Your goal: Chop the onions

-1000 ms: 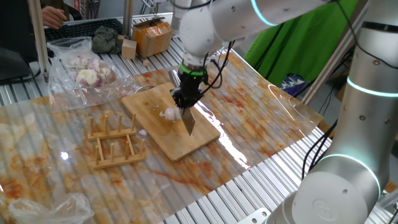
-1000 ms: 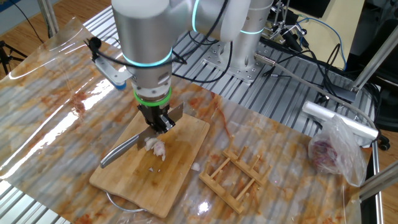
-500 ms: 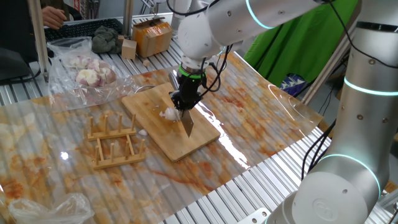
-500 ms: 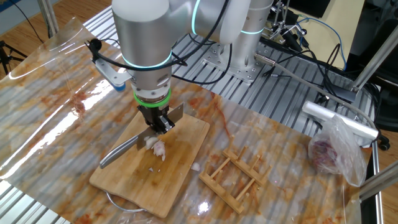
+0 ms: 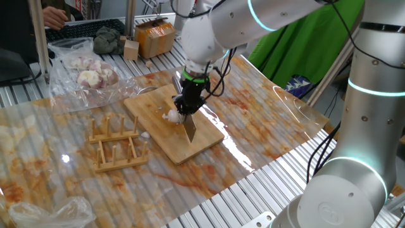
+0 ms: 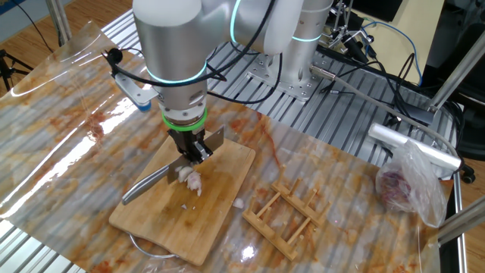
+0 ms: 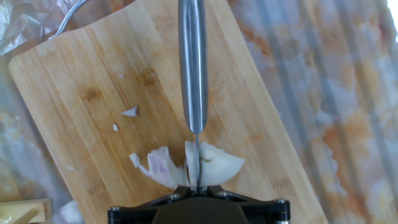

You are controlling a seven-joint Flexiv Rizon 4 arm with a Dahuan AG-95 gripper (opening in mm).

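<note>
The onion (image 7: 186,164) is a pale, pink-tinged cluster of wedges on the wooden cutting board (image 7: 74,87). It also shows in one fixed view (image 5: 171,116) and the other fixed view (image 6: 192,180). My gripper (image 5: 187,106) is shut on a knife (image 7: 193,68). The blade stands edge-down in the onion, with pieces on both sides. In the other fixed view the gripper (image 6: 194,149) is right above the onion and the blade (image 6: 144,186) points toward the board's right end. Small onion scraps (image 7: 129,112) lie on the board.
A wooden dish rack (image 5: 118,144) stands left of the board and shows in the other fixed view (image 6: 286,214). A clear bag of bigger pinkish onions (image 5: 88,75) lies at the back. A cardboard box (image 5: 154,37) stands behind. Clear plastic sheeting covers the table (image 5: 266,120).
The gripper and knife have moved slightly down; the blade stays in the onion.
</note>
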